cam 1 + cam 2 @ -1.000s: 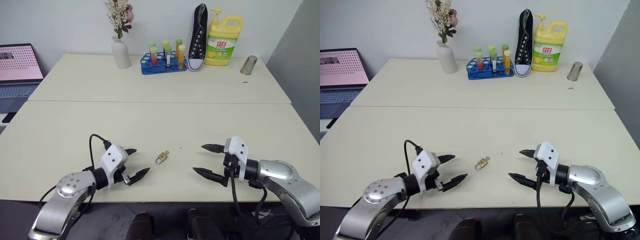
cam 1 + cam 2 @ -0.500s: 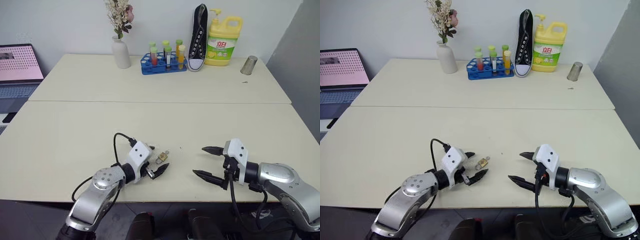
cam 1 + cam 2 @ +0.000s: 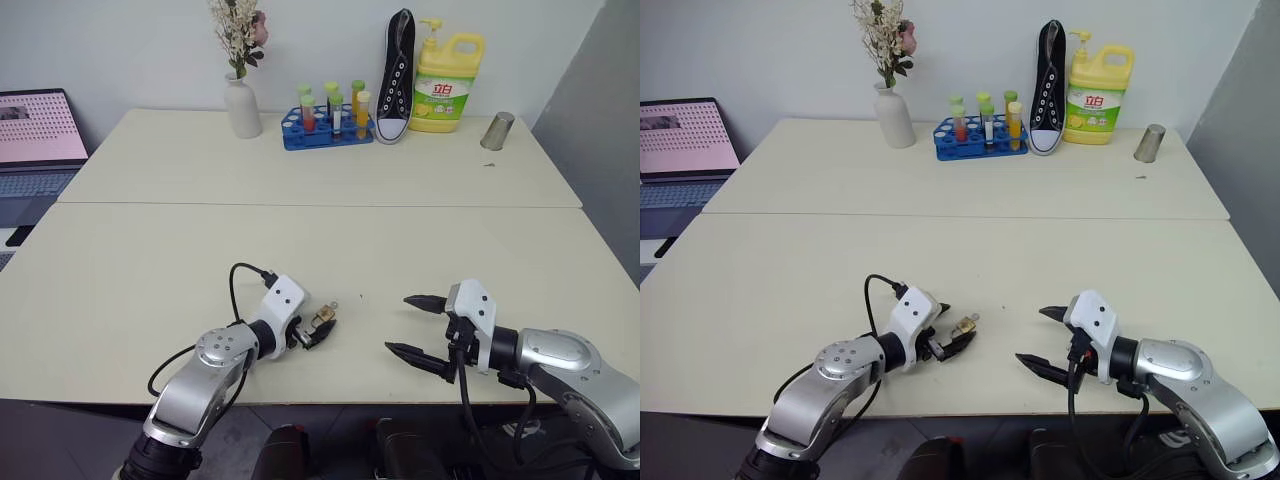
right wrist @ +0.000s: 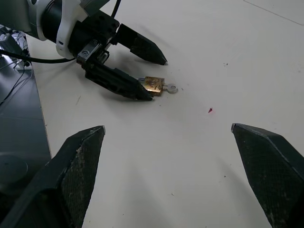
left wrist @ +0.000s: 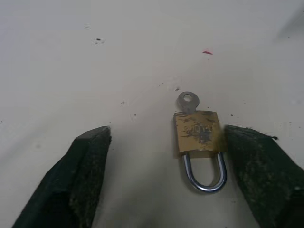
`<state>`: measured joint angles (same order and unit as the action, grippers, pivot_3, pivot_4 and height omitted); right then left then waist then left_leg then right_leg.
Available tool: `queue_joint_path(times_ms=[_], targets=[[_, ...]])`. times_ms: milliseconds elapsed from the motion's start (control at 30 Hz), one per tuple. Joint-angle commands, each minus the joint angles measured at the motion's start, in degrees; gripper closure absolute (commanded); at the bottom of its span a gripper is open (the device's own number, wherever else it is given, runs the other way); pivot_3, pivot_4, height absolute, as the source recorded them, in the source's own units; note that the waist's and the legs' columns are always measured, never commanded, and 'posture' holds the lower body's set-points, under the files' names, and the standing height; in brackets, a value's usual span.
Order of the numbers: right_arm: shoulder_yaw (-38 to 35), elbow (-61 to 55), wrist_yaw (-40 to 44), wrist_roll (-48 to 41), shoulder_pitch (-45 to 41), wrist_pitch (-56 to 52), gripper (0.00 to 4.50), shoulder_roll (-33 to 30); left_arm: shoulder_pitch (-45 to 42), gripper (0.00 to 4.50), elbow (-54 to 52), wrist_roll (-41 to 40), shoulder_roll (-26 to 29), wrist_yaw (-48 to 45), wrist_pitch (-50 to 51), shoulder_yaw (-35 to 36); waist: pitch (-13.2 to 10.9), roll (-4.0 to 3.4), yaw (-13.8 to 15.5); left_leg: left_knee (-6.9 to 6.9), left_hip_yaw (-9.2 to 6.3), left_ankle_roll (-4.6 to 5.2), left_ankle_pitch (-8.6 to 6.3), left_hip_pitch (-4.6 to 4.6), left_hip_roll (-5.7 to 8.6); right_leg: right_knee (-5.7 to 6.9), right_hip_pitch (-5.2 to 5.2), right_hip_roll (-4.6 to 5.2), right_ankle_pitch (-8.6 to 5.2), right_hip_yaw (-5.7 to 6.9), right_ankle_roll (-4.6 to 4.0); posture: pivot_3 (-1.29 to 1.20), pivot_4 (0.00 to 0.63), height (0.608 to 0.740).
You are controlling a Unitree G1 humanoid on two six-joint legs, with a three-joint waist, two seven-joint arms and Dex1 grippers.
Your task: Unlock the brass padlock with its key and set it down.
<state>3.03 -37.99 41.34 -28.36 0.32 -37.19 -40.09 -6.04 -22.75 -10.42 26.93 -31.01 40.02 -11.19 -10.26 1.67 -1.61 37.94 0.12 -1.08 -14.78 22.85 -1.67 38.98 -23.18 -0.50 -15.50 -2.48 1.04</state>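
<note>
Lying flat between the left gripper's parted jaws, the brass padlock, key inserted, looks tiny, rigid, slippery; pinch its body. Right gripper gapes empty.

Two pale cream tables stand pushed together, a seam between them. On the near one, close to its front edge, lies a small brass padlock flat on its side, a key in its base. On the far table, well behind the padlock, stand a white vase of dried flowers, a blue rack of tubes, a black shoe on end, a yellow bottle and a metal cup.
</note>
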Motion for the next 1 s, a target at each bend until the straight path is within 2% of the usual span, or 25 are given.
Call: queue_joint_path(times_ms=[33, 200, 233, 400, 533, 633, 733, 867, 1000], targets=[[-1.3, -2.4, -0.3, -1.2, -0.6, 0.0, 0.0, 0.1, 1.0, 1.82, -0.4, -1.3, 0.4, -1.1, 3.0, -0.7, 0.0, 0.0, 0.0, 0.0, 0.0, 0.0, 0.0, 0.0, 0.0, 0.0, 0.0, 0.0, 0.0, 0.0, 0.0, 0.0, 0.15, 0.74], [-1.4, -2.5, -0.5, -1.3, -0.5, 0.0, 0.0, 0.2, 0.9, 3.36, -0.5, -1.7, 0.7, -1.2, 3.6, -0.4, 0.0, 0.01, 0.0, 0.0, -0.01, 0.0, 0.0, 0.01, 0.01, -0.01, 0.0, 0.01, 0.0, 0.0, 0.0, 0.0, 0.15, 0.74], [-1.3, -2.5, -0.5, -1.3, -0.6, -0.1, 0.0, 0.3, 0.8, 3.54, -0.5, -1.8, 0.8, -1.2, 3.7, -0.3, 0.0, 0.01, 0.0, 0.0, -0.01, 0.0, 0.0, 0.01, 0.01, -0.01, 0.0, 0.01, 0.0, 0.0, 0.0, 0.0, 0.15, 0.74], [-1.3, -2.5, -0.7, -1.1, -0.8, 0.2, 0.0, 0.5, 0.6, 3.53, -0.1, -2.0, 1.0, -2.1, 2.9, -0.1, 0.0, 0.01, 0.0, 0.0, 0.0, 0.0, 0.0, 0.01, 0.01, -0.01, 0.0, 0.01, 0.0, 0.0, 0.0, 0.0, 0.15, 0.74], [-1.3, -1.9, -0.9, -0.7, -1.3, 1.1, 0.0, 1.2, -0.7, 3.53, -0.8, -4.3, -1.7, -3.2, -1.2, 1.4, 0.0, 0.0, 0.0, 0.0, -0.01, 0.0, 0.0, 0.01, 0.01, -0.01, 0.0, 0.01, 0.0, 0.01, 0.0, 0.0, 0.15, 0.74], [-1.9, -1.7, -1.3, -1.2, -1.7, 1.3, 0.0, 2.2, -3.7, 3.53, -1.2, -3.9, -4.5, -3.2, -10.3, 2.1, 0.0, 0.04, 0.2, 0.03, -0.01, 0.0, 0.0, 0.06, 0.03, -0.02, -0.01, 0.01, 0.0, 0.01, 0.0, 0.0, 0.15, 0.74], [-2.6, -2.0, -1.6, -2.4, -2.2, 0.7, 0.0, 3.0, -6.4, 3.53, 1.2, 0.0, -4.4, -6.3, -26.0, 0.9, 0.0, 0.04, 0.3, 0.05, -0.02, 0.0, 0.0, 0.07, 0.03, -0.02, -0.01, 0.01, 0.01, 0.02, 0.01, 0.0, 0.15, 0.74], [-3.9, -1.9, -1.6, -5.1, -2.6, -1.0, 0.0, 2.9, -9.2, 3.53, 7.8, 10.2, 0.5, -9.6, -48.5, -3.0, 0.0, 0.02, 0.1, 0.01, 0.05, 0.0, 0.0, 0.05, 0.04, -0.03, -0.01, 0.01, 0.01, -0.05, 0.0, 0.0, 0.15, 0.74], [-5.3, -0.9, -0.8, -7.4, -3.4, -2.7, 0.0, 2.0, -14.3, 3.53, 19.7, 18.6, 5.7, -9.7, -72.5, -5.0, 0.0, 0.02, 0.2, -0.01, 0.03, 0.0, 0.0, 0.05, 0.02, -0.03, -0.02, 0.01, 0.02, -0.03, 0.0, 0.0, 0.15, 0.74]])
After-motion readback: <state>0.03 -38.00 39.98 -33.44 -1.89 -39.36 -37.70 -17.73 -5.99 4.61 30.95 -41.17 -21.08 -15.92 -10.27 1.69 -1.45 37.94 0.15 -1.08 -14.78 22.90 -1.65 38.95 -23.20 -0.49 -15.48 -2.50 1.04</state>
